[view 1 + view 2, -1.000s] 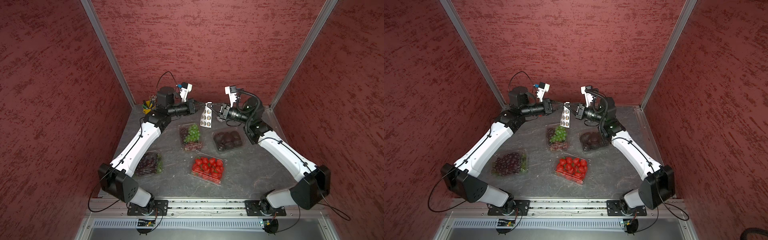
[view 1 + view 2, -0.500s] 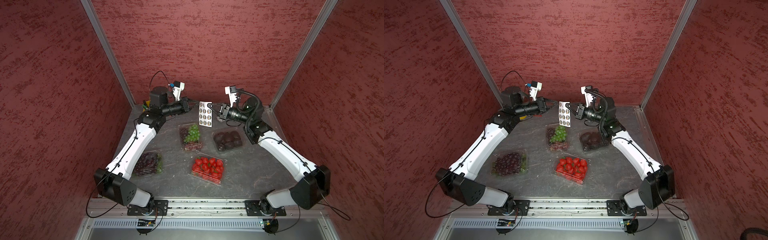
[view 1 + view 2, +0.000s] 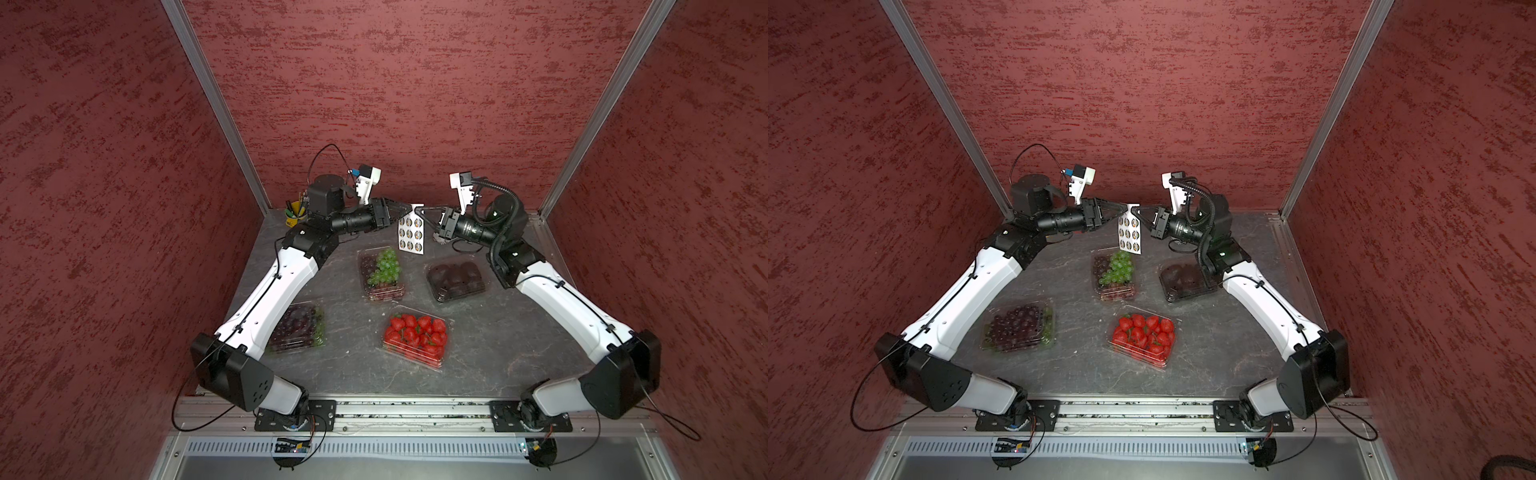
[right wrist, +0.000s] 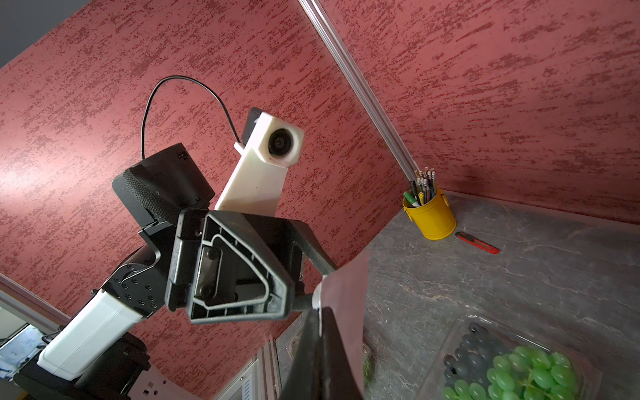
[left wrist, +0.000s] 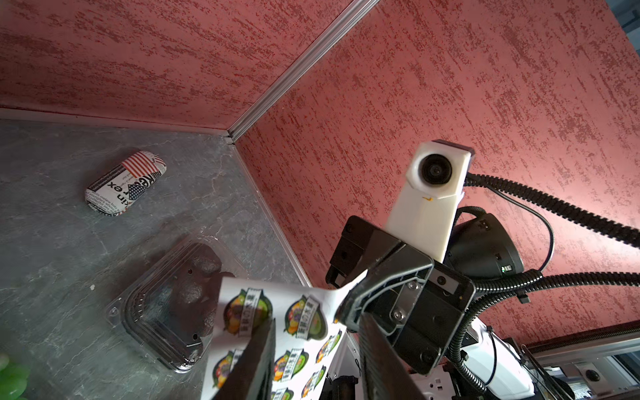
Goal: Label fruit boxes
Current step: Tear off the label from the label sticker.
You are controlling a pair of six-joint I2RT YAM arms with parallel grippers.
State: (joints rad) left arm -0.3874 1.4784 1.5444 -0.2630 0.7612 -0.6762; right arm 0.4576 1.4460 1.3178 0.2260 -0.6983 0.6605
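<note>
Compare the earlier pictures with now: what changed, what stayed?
The left hand, which had drawn back from the sticker sheet, returned to its top corner with jaws opened. The right hand stayed shut on the sheet; the fruit boxes did not move.

Robot lab booth: red panels [image 3: 415,83], aluminium posts [image 3: 217,104].

A: In both top views the light is even and comes from above; the grey table [image 3: 478,332] [image 3: 1217,340] is bright, shadows under the arms [image 3: 274,299] faint.

B: And the 2 wrist views?

A: A pale sheen lies on the red wall [image 4: 34,166]; the picture stretches toward its edges. The near fingers [image 5: 256,367] and the sticker sheet [image 4: 346,294] are blurred, out of focus.
</note>
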